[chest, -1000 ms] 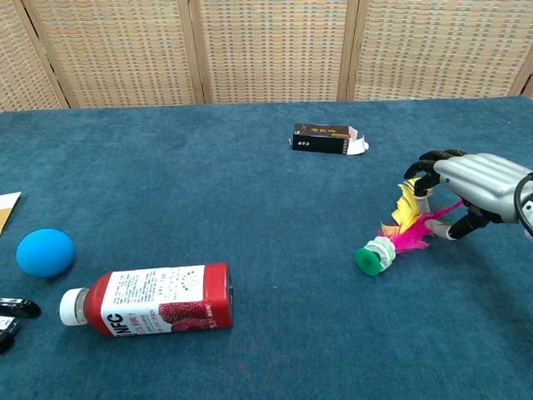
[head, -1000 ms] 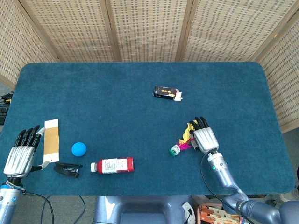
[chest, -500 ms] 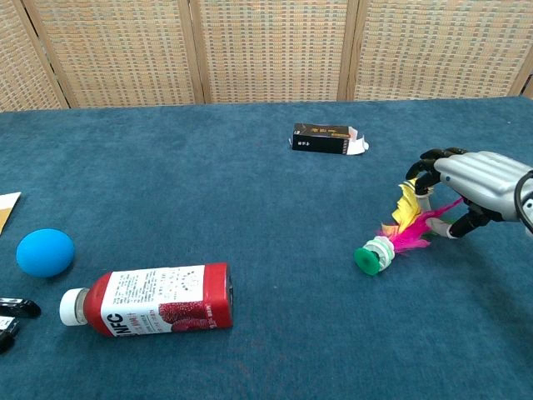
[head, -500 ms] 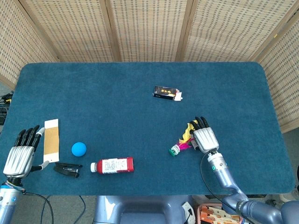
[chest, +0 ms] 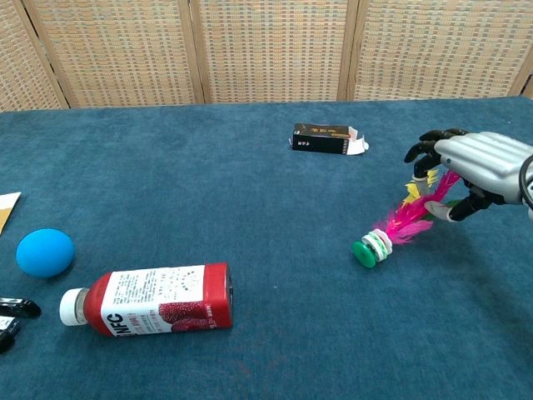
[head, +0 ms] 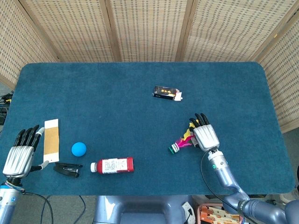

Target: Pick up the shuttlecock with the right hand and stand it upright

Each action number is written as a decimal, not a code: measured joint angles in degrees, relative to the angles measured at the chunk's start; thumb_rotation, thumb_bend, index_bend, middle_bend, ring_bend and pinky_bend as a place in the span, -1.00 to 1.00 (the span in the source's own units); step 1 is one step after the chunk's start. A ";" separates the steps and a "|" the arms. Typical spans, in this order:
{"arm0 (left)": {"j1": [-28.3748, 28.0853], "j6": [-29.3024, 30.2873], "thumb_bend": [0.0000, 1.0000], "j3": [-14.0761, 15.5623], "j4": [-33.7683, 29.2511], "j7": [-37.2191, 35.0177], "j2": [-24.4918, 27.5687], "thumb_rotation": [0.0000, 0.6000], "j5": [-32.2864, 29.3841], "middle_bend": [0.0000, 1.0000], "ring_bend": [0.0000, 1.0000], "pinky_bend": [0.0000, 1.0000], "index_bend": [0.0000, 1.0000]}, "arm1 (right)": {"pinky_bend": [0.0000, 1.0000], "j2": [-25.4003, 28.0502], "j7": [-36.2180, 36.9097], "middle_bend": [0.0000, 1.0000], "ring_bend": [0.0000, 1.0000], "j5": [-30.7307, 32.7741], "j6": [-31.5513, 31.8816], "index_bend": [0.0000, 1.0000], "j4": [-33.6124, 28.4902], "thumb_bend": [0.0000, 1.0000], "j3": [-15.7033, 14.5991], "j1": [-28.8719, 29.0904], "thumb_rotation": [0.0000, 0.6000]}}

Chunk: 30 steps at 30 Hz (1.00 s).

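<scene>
The shuttlecock has a green and white base and pink and yellow feathers. It lies tilted on the blue table, base down and to the left, feathers up and to the right. My right hand curls over the feather end and pinches the feathers between thumb and fingers. I cannot tell whether the base touches the cloth. In the head view the shuttlecock sits just left of the right hand. My left hand is held above the table's front left edge with straight fingers, holding nothing.
A red juice bottle lies on its side at the front left, with a blue ball beside it. A black box lies farther back. A beige strip and a black stapler lie near the left hand. Wicker screens stand behind the table.
The right hand has closed on the feathers and drawn them up. The shuttlecock now tilts more steeply and its base has shifted slightly left. The left hand has barely moved.
</scene>
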 measured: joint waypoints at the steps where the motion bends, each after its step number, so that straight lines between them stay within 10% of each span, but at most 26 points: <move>1: 0.01 0.01 -0.83 0.00 -0.01 -0.01 0.01 1.00 -0.01 -1.00 -1.00 -1.00 -1.00 | -1.00 0.30 -0.28 -0.65 -1.00 0.00 0.17 0.20 -0.49 -0.14 0.15 0.06 1.00; 30: 0.21 0.42 -0.83 -0.15 -0.31 -0.64 0.37 1.00 0.14 -1.00 -1.00 -1.00 -1.00 | -1.00 8.14 -10.63 -0.64 -1.00 2.56 3.63 0.21 -8.17 -0.14 3.56 1.48 1.00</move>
